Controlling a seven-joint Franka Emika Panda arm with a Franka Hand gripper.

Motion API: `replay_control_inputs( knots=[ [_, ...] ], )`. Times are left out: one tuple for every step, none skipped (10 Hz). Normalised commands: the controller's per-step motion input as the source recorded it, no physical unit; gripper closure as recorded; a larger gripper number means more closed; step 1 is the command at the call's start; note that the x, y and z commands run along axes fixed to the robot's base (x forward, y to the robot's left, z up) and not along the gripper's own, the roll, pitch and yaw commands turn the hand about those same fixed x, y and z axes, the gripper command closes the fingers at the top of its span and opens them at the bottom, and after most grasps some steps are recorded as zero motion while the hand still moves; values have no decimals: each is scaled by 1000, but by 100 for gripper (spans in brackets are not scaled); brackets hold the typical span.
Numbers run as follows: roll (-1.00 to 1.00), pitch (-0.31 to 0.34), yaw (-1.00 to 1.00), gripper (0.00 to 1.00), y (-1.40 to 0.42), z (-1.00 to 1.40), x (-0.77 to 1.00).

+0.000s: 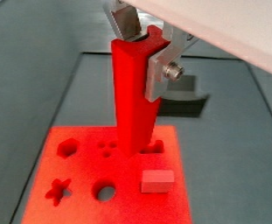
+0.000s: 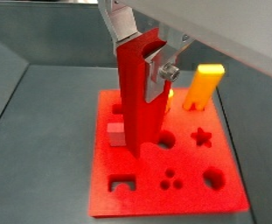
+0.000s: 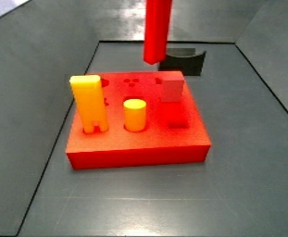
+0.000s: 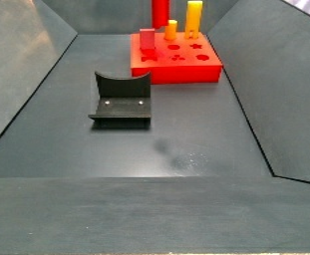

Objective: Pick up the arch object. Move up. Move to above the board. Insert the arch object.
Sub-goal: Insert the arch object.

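The arch object (image 1: 135, 96) is a tall, slim red bar held upright between my gripper's (image 1: 144, 52) silver fingers in both wrist views (image 2: 141, 105). The gripper (image 2: 142, 54) is shut on its upper end. The bar hangs over the board (image 1: 86, 197), a thick red slab with holes, its lower end close over the arch-shaped slot (image 1: 156, 146). In a side view the bar (image 3: 157, 28) comes down from the top edge and ends above the board's (image 3: 140, 148) far part. It also shows in a side view (image 4: 158, 8) over the board (image 4: 184, 70). The gripper is out of view in both side views.
On the board stand a tall yellow-orange block (image 3: 87, 104), a yellow round peg (image 3: 135, 114) and a red cube (image 3: 172, 88). The dark fixture (image 4: 122, 100) stands on the grey floor beside the board. Grey sloping walls (image 4: 38, 70) surround the floor.
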Motion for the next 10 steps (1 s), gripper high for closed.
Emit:
replay_control_inputs(
  knots=[
    [0, 0, -866, 100, 166, -191, 251],
    [0, 0, -871, 100, 169, -203, 234],
    [0, 0, -911, 100, 134, -211, 177],
    [0, 0, -966, 100, 86, -214, 97],
    [0, 0, -991, 100, 60, -217, 60],
    [0, 0, -1000, 100, 34, -223, 31],
    [0, 0, -1000, 100, 29, -229, 20],
    [0, -3, -1000, 100, 20, -220, 23],
    [0, -3, -1000, 100, 20, -217, 29],
    [-26, 83, -611, 100, 203, -86, 351]
  ],
)
